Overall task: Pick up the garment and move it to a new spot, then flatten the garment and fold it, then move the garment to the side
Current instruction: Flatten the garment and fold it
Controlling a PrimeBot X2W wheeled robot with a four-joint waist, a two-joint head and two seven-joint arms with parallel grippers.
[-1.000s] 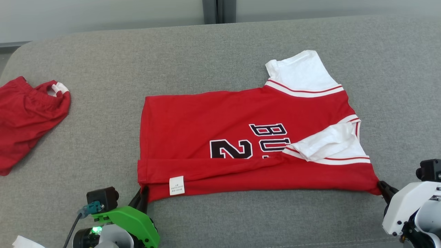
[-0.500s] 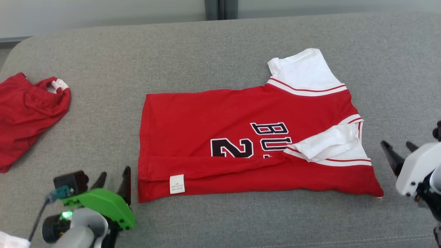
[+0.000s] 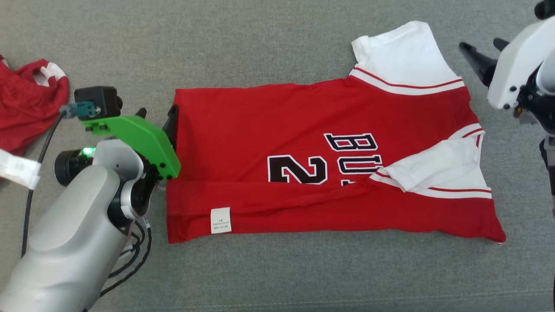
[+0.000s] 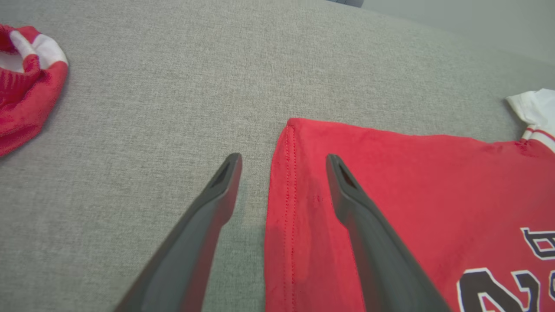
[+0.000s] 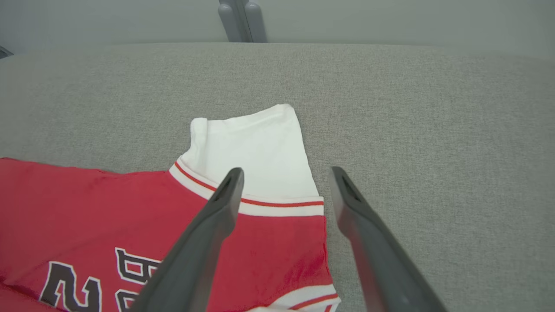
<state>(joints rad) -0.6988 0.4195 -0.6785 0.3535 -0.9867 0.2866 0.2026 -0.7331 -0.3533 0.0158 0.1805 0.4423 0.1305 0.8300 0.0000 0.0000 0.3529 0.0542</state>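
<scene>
The garment (image 3: 282,130), a red jersey with white sleeves and black lettering, lies spread on the grey cushion (image 3: 260,43). Its near edge is folded over, with a white label (image 3: 220,220) showing. My left gripper (image 3: 157,112) is open at the jersey's far left corner; in the left wrist view its fingers (image 4: 282,160) straddle the hem of the garment (image 4: 412,164). My right gripper (image 3: 479,43) is open beside the far white sleeve (image 3: 401,52). In the right wrist view it (image 5: 286,171) hovers over that sleeve (image 5: 247,147), one finger each side of its right edge.
A second crumpled red garment (image 3: 26,104) lies at the cushion's left end, also in the left wrist view (image 4: 21,86). A cable with a white tag (image 3: 17,167) hangs by my left arm. Behind the cushion stands a pale wall with a grey post (image 5: 243,19).
Both grippers opened and let go of the jersey's near corners, then moved up to its far edge. The head camera tilted down, so the whole picture shifted.
</scene>
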